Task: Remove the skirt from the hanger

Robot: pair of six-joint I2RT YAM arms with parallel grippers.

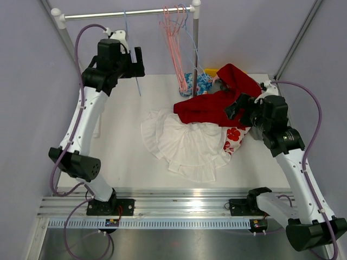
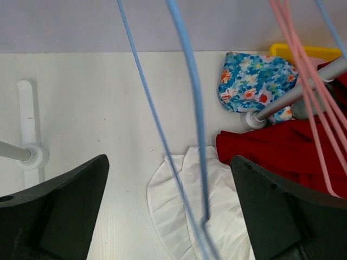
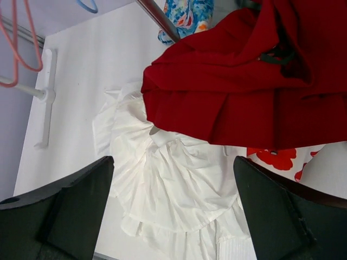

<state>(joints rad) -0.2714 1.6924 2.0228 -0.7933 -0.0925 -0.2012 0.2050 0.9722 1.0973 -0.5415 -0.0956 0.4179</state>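
One white skirt (image 1: 187, 143) mid-table, hem near table's front edge (image 1: 162, 187)

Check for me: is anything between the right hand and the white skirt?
Partly. The red garment lies over the far edge of the white skirt, just beside the right hand. The rest of the skirt lies uncovered on the table, with nothing visible over it.

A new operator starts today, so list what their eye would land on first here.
The bright red garment heaped right of centre on the table stands out first, overlapping a white frilled skirt spread flat beside it. Next come the pink hangers dangling from the rail at the back, and the left gripper raised there, open, with a bare blue hanger between its fingers.
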